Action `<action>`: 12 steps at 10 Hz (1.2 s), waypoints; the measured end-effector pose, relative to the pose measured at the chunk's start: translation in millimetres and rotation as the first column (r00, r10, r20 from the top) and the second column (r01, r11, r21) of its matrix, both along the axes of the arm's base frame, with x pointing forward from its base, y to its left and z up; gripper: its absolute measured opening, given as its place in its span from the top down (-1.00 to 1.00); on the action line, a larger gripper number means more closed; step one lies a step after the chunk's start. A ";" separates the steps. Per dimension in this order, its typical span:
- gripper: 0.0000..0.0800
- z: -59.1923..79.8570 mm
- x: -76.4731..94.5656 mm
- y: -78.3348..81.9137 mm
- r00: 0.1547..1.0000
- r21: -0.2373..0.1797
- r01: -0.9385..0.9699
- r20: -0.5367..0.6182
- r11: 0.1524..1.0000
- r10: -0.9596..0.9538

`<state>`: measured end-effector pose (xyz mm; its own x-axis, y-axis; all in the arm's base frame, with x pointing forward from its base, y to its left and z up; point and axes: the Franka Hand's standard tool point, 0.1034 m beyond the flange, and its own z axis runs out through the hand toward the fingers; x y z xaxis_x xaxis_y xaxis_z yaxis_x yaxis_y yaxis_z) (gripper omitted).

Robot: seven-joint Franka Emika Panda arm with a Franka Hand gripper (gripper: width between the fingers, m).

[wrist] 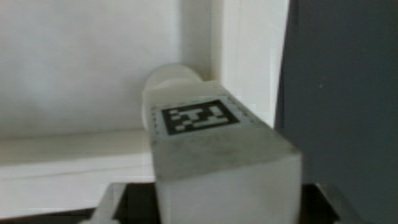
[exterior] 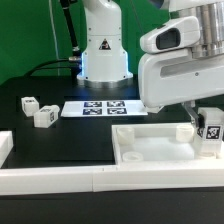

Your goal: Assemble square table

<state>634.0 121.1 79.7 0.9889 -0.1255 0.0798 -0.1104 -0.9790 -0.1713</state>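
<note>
At ten o'clock, green backdrop [exterior: 25,40] over black tabletop [exterior: 65,140]. At nine, loose legs [exterior: 43,116]. Marker board [exterior: 100,108] centre, white arm base [exterior: 103,50] at twelve, square panel [exterior: 150,150] at four. At three, gripper [exterior: 207,120] straddling upright leg [exterior: 213,131] beside panel's rim; clamped or slack, cannot tell.

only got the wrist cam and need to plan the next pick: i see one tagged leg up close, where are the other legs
observer: one loose leg and a second loose leg sit close together at the exterior view's left, well apart from the square panel.
operator: where's the leg i'm looking at
observer: that leg stands upright at the panel's edge on the exterior view's right, just under the gripper.
operator: what's between the loose legs and the panel
observer: the marker board lies flat there, just beyond the panel's far edge.
</note>
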 end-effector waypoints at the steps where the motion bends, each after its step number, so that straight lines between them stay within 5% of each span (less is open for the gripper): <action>1: 0.22 -0.2 0.2 -1.7 0.999 0.003 0.048 -0.008 0.999 -0.048; 5: 0.23 -2.3 0.3 -8.9 0.885 0.043 0.461 -0.084 0.886 -0.457; 7: 0.23 -4.5 -1.9 -11.6 0.682 0.078 0.729 -0.172 0.681 -0.711; 10: 0.22 -4.5 -4.5 -8.4 0.437 0.062 0.897 -0.267 0.437 -0.859; 11: 0.22 -4.4 -4.7 -7.1 0.402 0.056 0.914 -0.278 0.403 -0.873; 12: 0.02 -4.6 -4.8 -6.6 0.404 0.056 0.913 -0.278 0.405 -0.872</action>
<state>629.2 114.5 75.0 0.2898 -0.9347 -0.2058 -0.9490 -0.2526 -0.1888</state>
